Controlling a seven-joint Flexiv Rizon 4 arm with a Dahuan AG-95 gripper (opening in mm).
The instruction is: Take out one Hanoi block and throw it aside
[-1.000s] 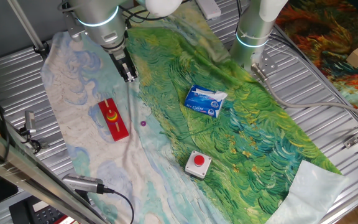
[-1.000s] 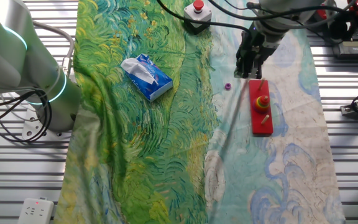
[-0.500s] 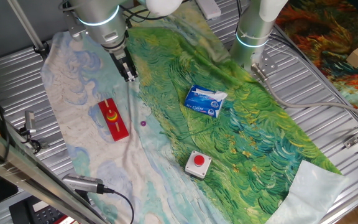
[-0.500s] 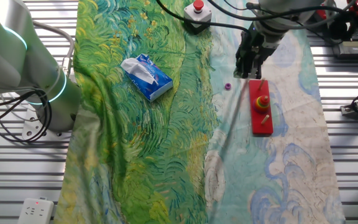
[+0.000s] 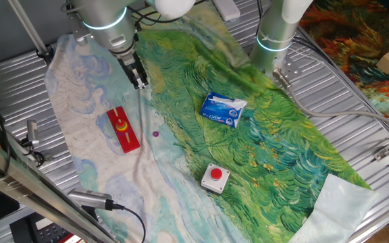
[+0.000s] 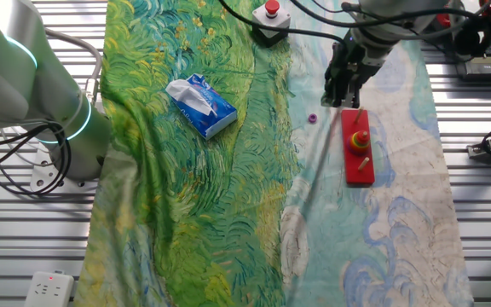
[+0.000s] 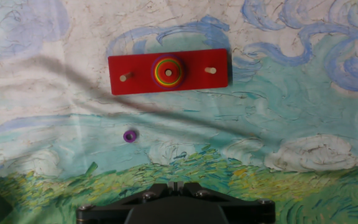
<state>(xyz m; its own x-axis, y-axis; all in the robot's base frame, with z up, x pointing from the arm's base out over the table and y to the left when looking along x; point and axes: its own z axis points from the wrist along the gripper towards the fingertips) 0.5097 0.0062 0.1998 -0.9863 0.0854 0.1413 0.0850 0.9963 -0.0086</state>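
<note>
While the gripper hangs above the cloth, jaws seemingly pressed together and empty, the Hanoi block sits topmost on the middle of 3 pegs on the base board. Risk: mistaking the loose purple piece for it. Hand and fixed views show stacked rings.

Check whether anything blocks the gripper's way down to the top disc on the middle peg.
Nothing visible does. The gripper hangs above the cloth, off to one side of the red base board. The Hanoi block tops its stack uncovered; the purple piece lies apart.
</note>
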